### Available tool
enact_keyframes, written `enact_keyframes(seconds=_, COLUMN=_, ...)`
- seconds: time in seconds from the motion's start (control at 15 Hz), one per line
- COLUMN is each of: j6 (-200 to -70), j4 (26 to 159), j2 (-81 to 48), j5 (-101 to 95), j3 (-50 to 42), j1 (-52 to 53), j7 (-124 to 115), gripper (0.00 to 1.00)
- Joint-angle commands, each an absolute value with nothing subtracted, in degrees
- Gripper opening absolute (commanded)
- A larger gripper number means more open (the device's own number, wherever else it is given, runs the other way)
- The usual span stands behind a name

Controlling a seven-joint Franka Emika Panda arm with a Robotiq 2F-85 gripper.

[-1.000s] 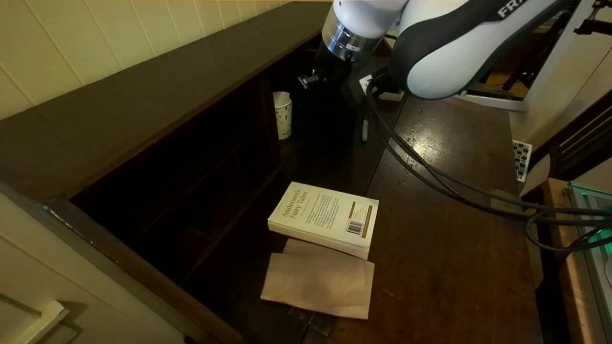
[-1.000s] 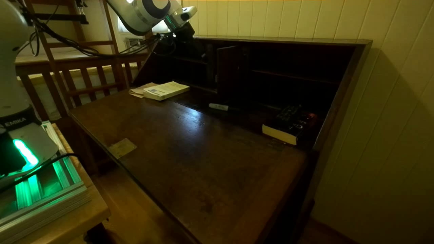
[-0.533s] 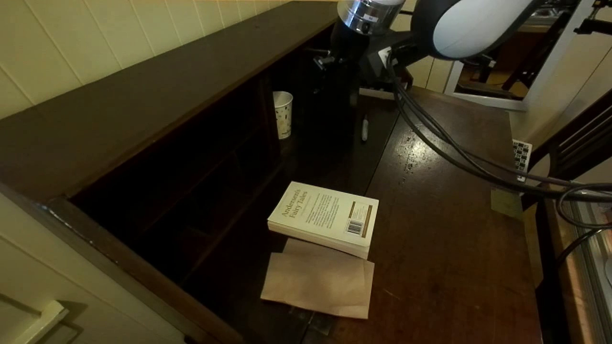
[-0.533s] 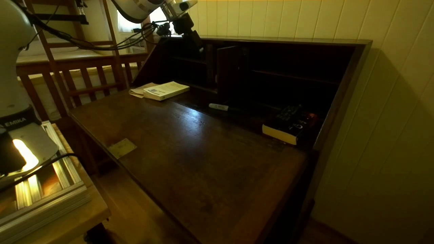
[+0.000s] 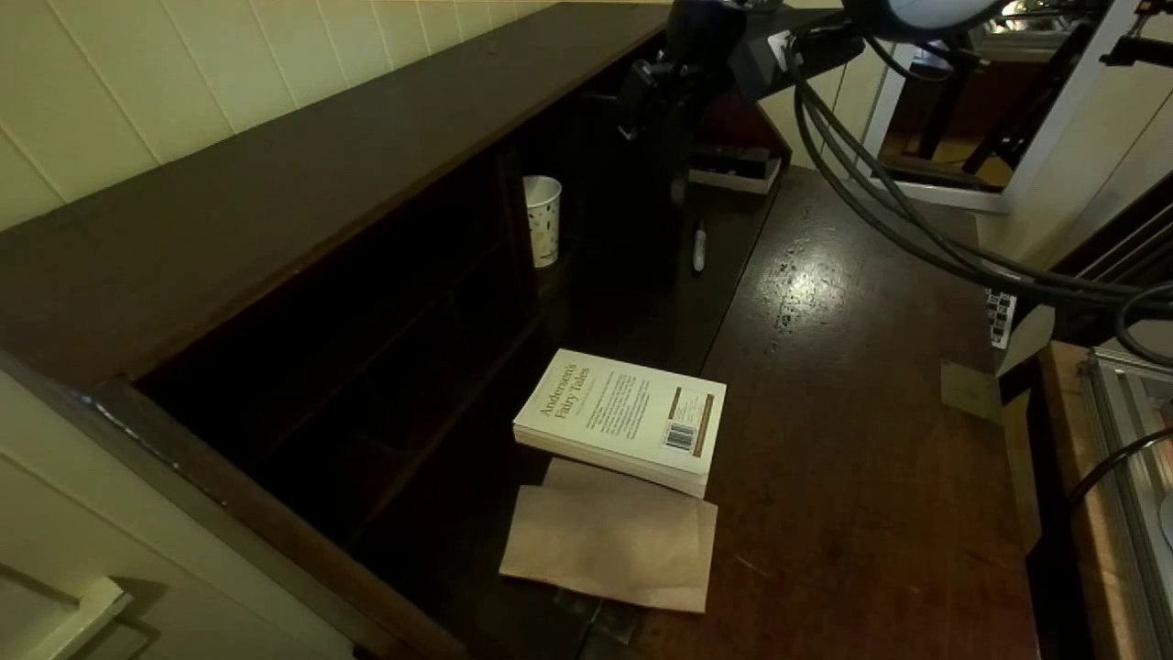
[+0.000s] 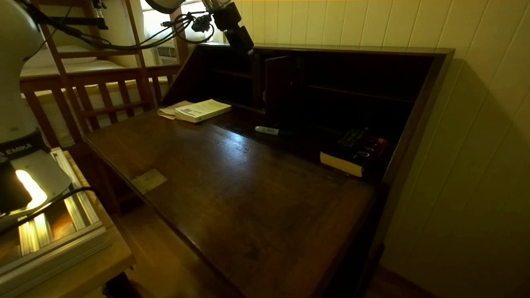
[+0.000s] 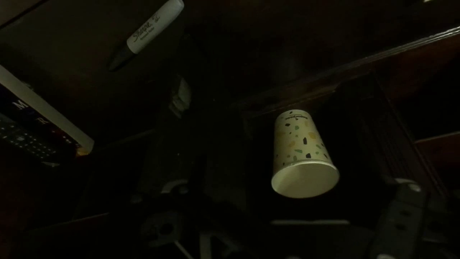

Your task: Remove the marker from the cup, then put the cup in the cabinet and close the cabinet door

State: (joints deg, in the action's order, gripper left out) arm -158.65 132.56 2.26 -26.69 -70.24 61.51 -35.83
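Note:
The white speckled cup stands upright inside a compartment of the dark brown cabinet, beside its open door. The door also shows in an exterior view, where it hides most of the cup. The wrist view looks at the cup with its mouth facing me; the marker shows in it. The marker lies on the desk in both exterior views and in the wrist view. My gripper is open and empty, raised near the cabinet top, apart from cup and door.
A white book and a brown paper envelope lie on the desk before the shelves. A dark thick book lies at the other end. A small metal latch shows on the door. Black cables hang from the arm.
My gripper has risen and moved away from the cup toward the cabinet's upper edge. The cup, marker and door have not moved. The base light changed from green to white.

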Motion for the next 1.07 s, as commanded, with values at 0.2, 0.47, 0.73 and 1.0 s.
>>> enact_keyframes(seconds=0.2, j6=-152.17, j4=134.30, j2=17.07, j5=-29.65, j3=-68.97, j1=58.76, j7=-27.74, gripper=1.00)
enact_keyframes(seconds=0.47, j6=-150.38, j4=134.83, j2=13.07, j5=-13.98, j3=-49.91, j1=37.06, j7=-12.52, gripper=1.00)
enact_keyframes(seconds=0.73, j6=-147.94, j4=134.68, j2=11.26, j5=-7.42, j3=-33.60, j1=19.11, j7=-4.92, gripper=1.00)
enact_keyframes(seconds=1.0, j6=-148.73, j4=134.37, j2=9.17, j5=-0.72, j3=-22.88, j1=7.73, j7=2.85, gripper=1.00)
